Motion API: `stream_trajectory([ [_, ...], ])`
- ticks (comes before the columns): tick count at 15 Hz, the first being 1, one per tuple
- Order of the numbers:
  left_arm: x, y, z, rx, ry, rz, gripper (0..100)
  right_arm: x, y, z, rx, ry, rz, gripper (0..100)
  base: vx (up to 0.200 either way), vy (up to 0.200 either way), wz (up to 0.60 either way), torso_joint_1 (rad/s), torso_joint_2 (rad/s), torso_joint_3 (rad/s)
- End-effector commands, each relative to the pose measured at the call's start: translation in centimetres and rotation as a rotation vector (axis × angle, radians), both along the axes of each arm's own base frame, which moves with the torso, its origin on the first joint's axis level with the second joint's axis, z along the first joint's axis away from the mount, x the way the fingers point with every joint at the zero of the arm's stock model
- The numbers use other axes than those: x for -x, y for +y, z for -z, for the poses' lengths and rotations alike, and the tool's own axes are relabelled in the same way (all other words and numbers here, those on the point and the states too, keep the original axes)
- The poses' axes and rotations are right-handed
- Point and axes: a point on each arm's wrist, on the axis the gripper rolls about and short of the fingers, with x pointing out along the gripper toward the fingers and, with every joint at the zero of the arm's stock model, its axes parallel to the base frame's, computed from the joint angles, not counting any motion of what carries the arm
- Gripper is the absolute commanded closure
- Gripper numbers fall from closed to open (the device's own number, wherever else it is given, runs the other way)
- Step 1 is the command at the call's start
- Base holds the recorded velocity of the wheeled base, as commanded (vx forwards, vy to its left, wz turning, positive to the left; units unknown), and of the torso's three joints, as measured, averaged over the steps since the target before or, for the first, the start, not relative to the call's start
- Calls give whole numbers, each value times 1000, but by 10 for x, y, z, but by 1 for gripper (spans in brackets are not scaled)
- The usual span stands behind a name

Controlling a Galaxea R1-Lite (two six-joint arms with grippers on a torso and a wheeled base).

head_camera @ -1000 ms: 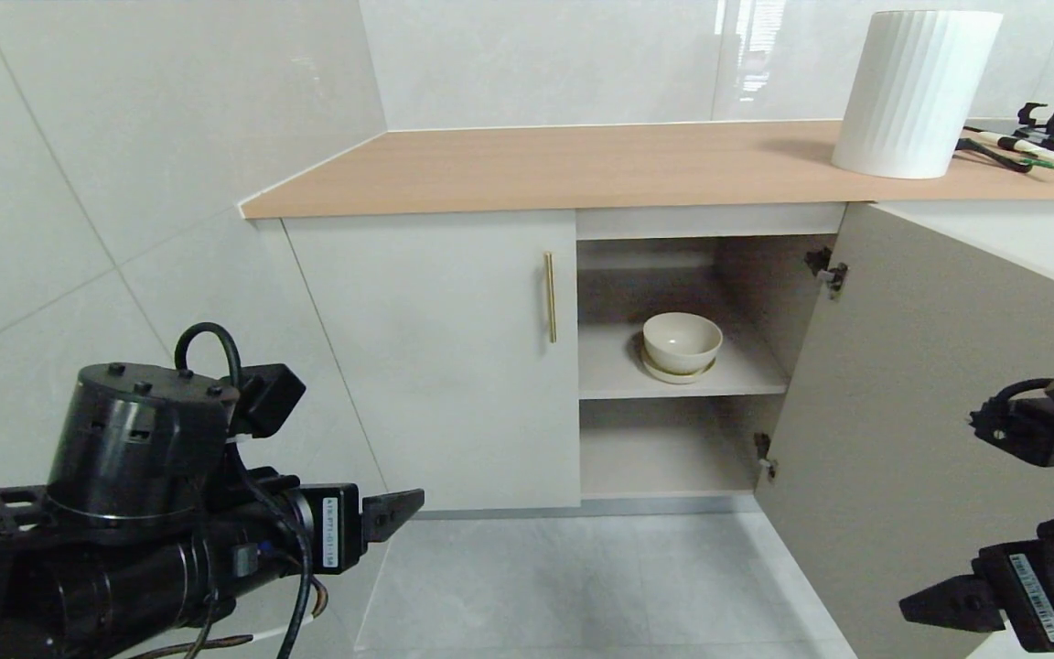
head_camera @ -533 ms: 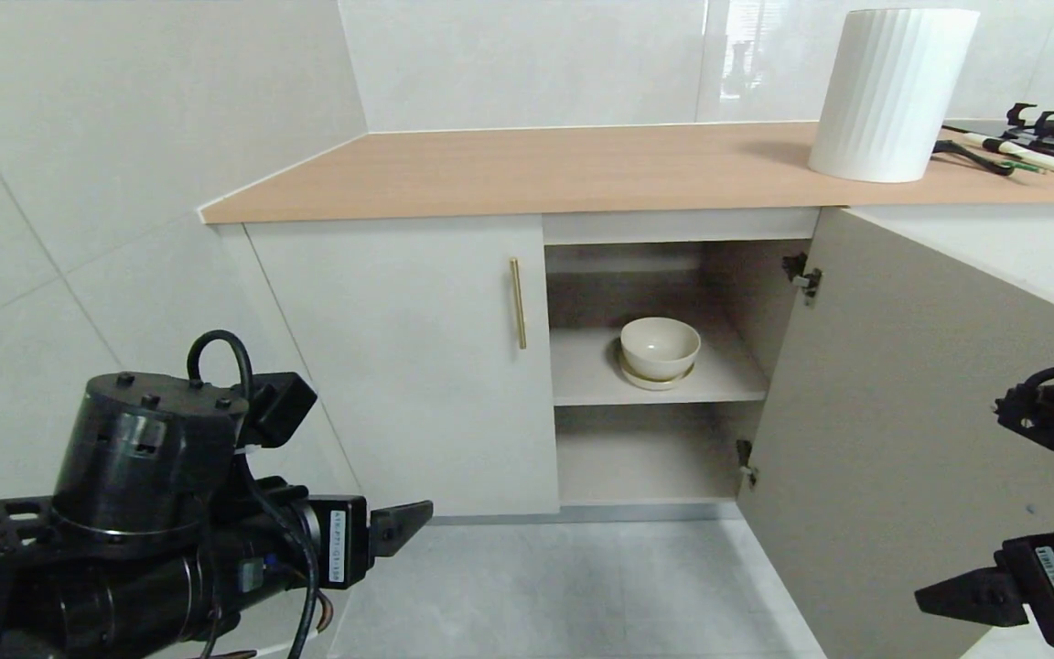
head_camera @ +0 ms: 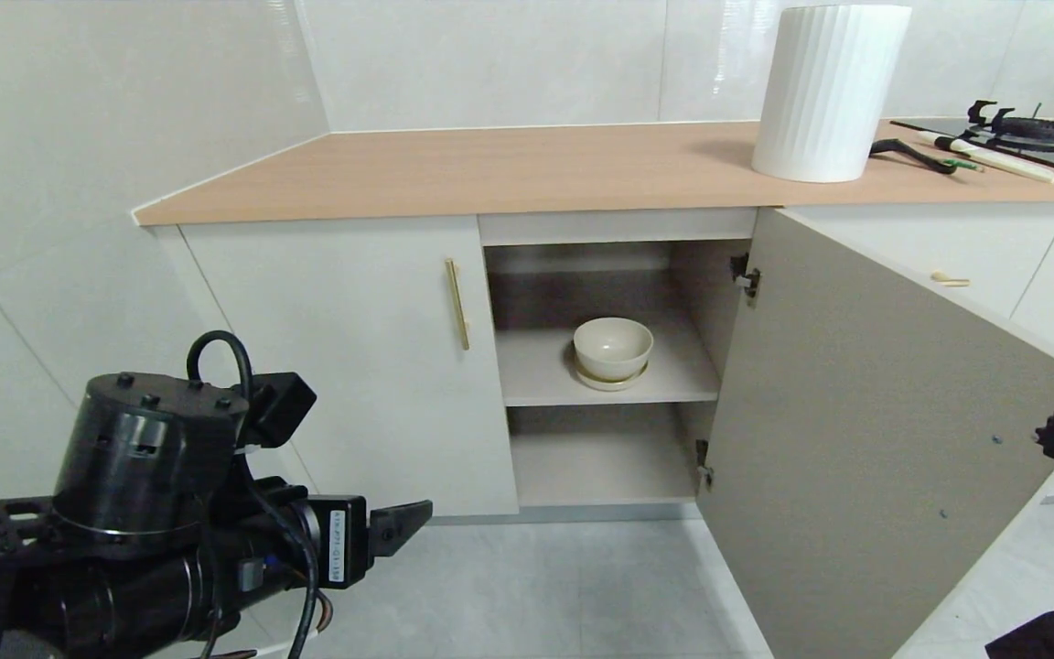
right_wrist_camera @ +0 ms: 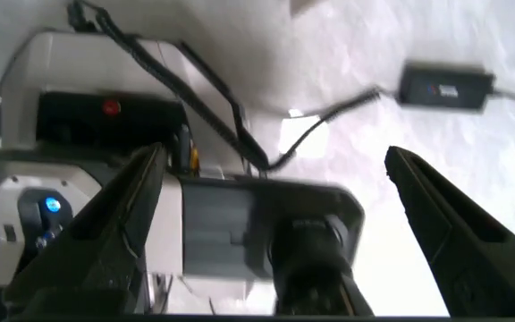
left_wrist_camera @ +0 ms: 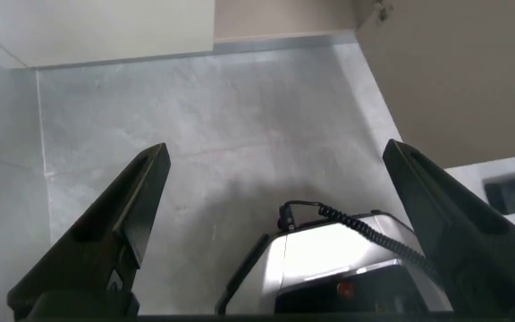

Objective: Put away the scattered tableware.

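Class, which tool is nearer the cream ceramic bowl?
Left. The left tool hangs below the cream ceramic bowl, leftward; the right tool lies beyond the open grey door.

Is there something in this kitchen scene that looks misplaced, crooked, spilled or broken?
Nothing looks spilled or broken. The bowl sits upright on a plate on the upper shelf. Two things stand out: the cabinet door stands wide open, and utensils lie loose on the countertop beside the stove.

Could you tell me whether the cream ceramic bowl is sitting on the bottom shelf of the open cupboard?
No, the cream ceramic bowl rests on a small plate on the upper shelf.
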Motion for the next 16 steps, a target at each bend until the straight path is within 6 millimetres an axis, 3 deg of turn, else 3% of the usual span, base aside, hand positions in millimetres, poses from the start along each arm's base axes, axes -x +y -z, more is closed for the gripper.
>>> stream_trajectory([
  [1, 0, 0, 0, 0, 0, 0, 0, -5, -7, -6, 3, 0, 53, 0, 0, 0, 0, 0, 0, 0],
  [8, -1, -1, 2, -3, 7, 1, 0, -16, -83, -21, 142, -34, 268, 0, 0, 0, 0, 0, 0, 0],
  [13, -1, -1, 1, -1, 6, 0, 0, -32, -104, -18, 153, -66, 382, 0, 0, 0, 0, 0, 0, 0],
  [16, -1, -1, 1, 0, 7, 1, 0, -54, -114, -10, 149, -123, 411, 0, 0, 0, 0, 0, 0, 0],
])
